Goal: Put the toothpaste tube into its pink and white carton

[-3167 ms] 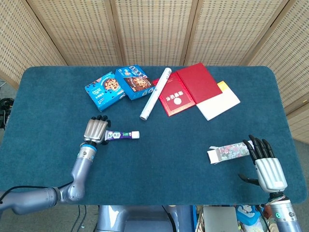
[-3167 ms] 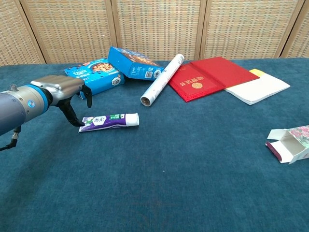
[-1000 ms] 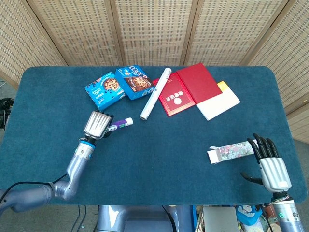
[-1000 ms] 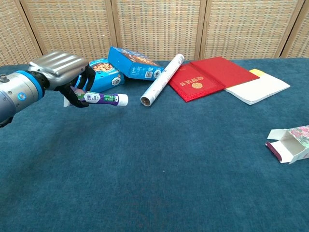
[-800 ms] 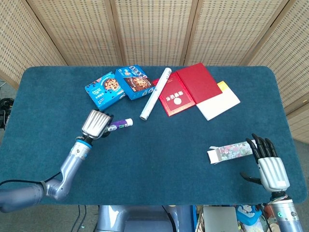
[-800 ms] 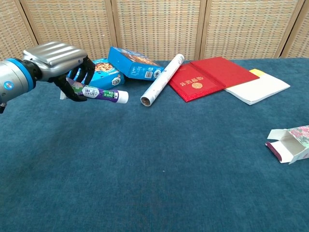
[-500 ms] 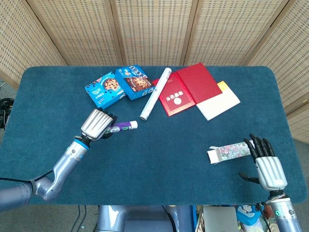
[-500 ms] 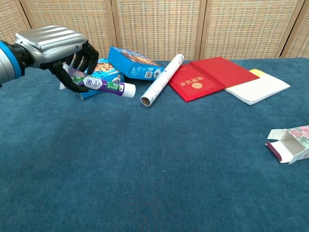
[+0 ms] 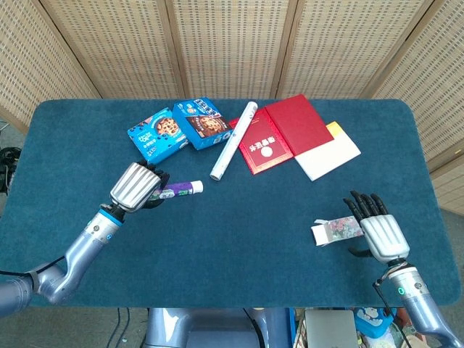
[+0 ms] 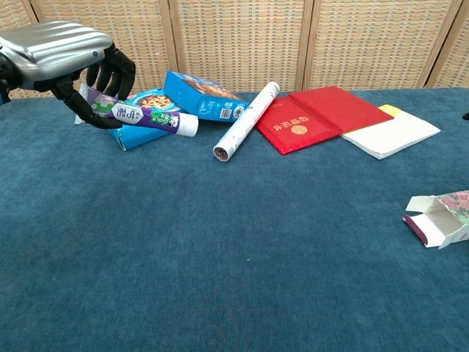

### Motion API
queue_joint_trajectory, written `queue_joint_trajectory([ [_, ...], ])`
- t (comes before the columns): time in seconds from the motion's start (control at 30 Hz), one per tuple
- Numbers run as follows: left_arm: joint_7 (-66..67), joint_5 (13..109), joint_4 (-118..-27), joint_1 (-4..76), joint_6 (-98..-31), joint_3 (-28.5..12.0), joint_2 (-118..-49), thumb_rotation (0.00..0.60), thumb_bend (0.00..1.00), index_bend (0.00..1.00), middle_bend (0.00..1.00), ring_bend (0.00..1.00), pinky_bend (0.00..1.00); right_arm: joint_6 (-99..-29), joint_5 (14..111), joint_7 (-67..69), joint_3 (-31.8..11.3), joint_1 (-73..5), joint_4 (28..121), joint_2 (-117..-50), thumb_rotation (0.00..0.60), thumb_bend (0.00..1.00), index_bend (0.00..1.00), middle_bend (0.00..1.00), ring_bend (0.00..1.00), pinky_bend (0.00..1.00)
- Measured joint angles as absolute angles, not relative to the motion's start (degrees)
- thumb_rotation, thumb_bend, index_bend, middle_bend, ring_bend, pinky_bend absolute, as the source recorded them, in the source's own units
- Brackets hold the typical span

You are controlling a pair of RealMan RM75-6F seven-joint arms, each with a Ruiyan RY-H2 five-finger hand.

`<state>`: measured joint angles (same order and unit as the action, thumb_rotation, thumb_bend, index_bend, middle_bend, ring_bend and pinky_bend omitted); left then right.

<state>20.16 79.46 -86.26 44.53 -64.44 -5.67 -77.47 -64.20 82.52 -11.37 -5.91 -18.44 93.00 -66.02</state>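
our left hand [image 10: 62, 45] grips the toothpaste tube [image 10: 143, 118] aloft, before two cookie boxes [image 9: 179, 130]; our right hand [image 9: 377, 230], fingers spread and holding nothing, hovers over the carton [image 10: 443, 218] by the desk's right edge.

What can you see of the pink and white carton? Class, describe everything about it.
The pink and white carton is a small cardboard box with a floral print, lying on its side on the blue cloth near the table's right edge. Its end flaps stand open, facing left. In the head view the right robot hand hovers over its right end; contact is unclear.
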Motion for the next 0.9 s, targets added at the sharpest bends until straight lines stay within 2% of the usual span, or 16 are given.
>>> queue_joint_trajectory([
  [0.17,19.11,80.65,-86.73,44.15,-64.94,-6.02,-76.55,0.6,0.28,0.9,0.65,0.54,0.51,-56.24,75.64,-17.1,-7.39,-23.29,93.74,-64.8,0.6,0.12,0.04,0.0,0.0,0.0],
  [0.37,18.72,81.38,-87.47,43.83,-65.03,-6.48,-75.61,0.6,0.28,0.9,0.65,0.54,0.51,-51.16,69.06,-22.26,-7.75,-27.09,93.04,-64.77,0.6,0.12,0.07,0.0,0.0,0.0],
  [0.9,17.61,82.72,-88.73,43.44,-64.77,-6.86,-74.77,0.6,0.28,0.9,0.65,0.54,0.51,-49.63,66.15,-19.08,-4.7,-26.82,85.3,-68.28,0.6,0.12,0.09,0.0,0.0,0.0],
])
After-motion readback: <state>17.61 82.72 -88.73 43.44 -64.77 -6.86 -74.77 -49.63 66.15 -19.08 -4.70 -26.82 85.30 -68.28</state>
